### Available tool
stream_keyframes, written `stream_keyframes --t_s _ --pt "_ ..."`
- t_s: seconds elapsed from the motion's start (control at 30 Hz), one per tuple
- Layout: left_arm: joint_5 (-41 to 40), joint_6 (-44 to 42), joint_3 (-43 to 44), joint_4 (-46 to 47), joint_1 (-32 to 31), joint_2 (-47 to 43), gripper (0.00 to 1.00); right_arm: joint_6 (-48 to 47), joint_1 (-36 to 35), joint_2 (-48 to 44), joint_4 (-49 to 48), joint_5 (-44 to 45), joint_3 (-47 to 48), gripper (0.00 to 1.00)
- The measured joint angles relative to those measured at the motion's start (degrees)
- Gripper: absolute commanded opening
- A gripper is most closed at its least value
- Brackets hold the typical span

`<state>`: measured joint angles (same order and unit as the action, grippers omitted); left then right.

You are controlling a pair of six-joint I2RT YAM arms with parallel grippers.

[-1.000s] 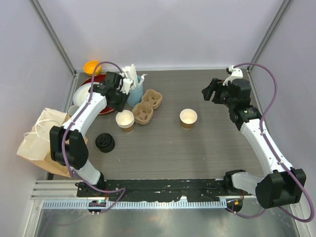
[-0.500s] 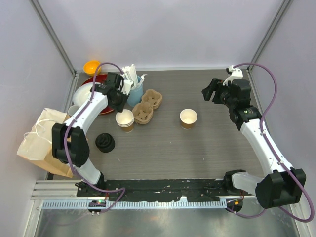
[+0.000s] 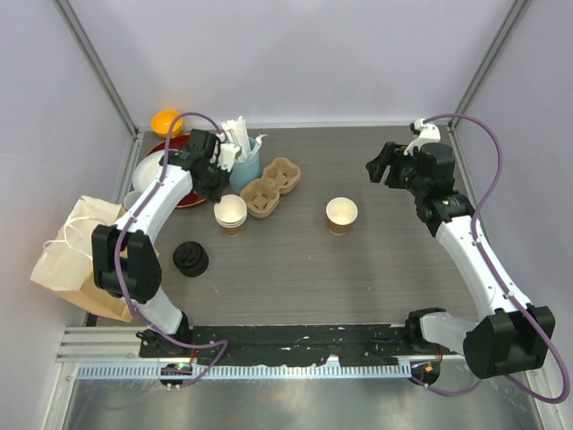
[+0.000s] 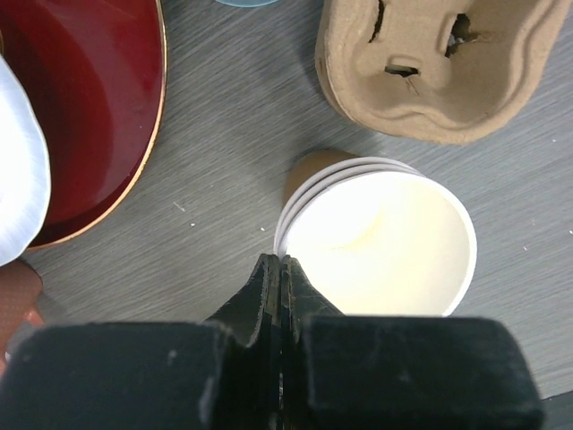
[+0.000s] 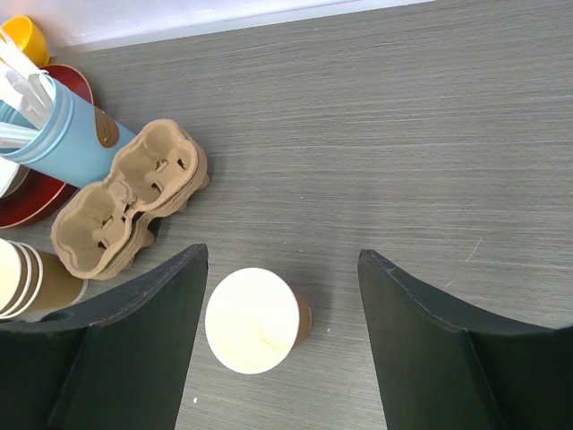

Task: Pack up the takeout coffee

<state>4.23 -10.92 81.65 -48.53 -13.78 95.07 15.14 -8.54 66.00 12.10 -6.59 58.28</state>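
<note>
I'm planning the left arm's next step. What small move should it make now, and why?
Probably raise the left gripper. Its jaws stand shut flush together, tips at the near rim of the stacked paper cups, the rim running into the seam between them, so it likely holds the thin cup wall. Once open, one finger could slip inside the rim.

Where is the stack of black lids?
Top view, left side of the table: the black lids sit nearer the arm bases than the stacked cups, right of the paper bag.

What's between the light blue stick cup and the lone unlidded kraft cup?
Brown moulded-pulp cup carrier, seen in the top external and right wrist views.
</note>
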Motion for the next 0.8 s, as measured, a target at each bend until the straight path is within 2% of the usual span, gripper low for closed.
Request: stream_keyframes --t_s 0.33,0.57,0.63,0.8 --pt "4.76 1.64 0.00 -1.51 3.63 -5.90 0.00 0.00 0.00 0.00 0.00 -0.39 0.00 0.73" --pt "8.50 3.34 -2.43 -1.07 5.97 -5.86 0.00 -1.36 -1.88 0.00 -0.13 -2.05 0.00 0.73" --pt "9.09 3.74 -3.30 -1.70 5.97 -4.92 0.00 -3.26 -6.51 0.07 -0.44 -2.54 0.00 0.72" --pt "10.40 4.94 -5.79 -0.63 5.95 -6.32 0.00 -12.04 -24.02 3.74 -1.31 -6.19 1.09 0.70"
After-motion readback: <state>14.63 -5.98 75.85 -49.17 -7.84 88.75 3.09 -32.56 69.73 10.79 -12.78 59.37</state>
